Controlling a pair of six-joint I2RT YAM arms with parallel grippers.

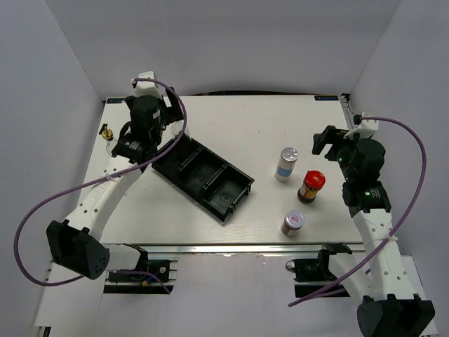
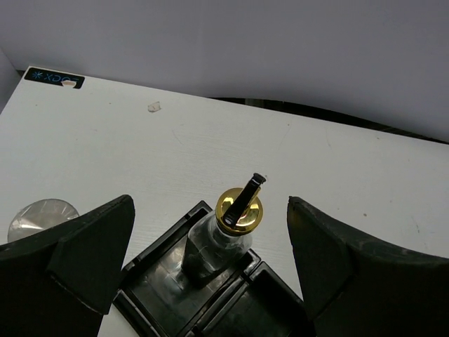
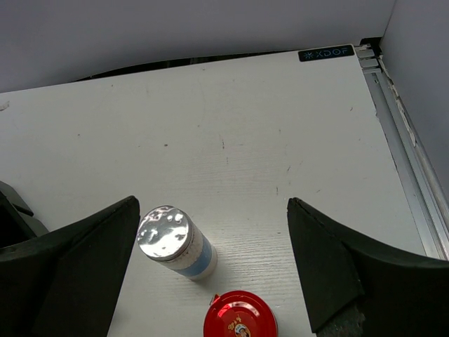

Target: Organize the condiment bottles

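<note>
Our left pincer (image 2: 210, 200) and right pincer (image 3: 212, 201) gape wide, holding nothing. One gold-capped glass bottle (image 2: 226, 235) stands in the tray's (image 2: 154, 263) end compartment (smooth, breakable, we judge); we would grip its body, below the spout.

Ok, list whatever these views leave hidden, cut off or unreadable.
- Top view: the left arm covers one end of the tray, hiding the gold-capped bottle standing there.
- Left wrist view: a finger of the left claw cuts off a shiny round object; unidentifiable.
- Right wrist view: the bottom edge cuts the red-lidded jar; its body is unseen.
- Top view: print on the blue-labelled jar is too small to read.
</note>
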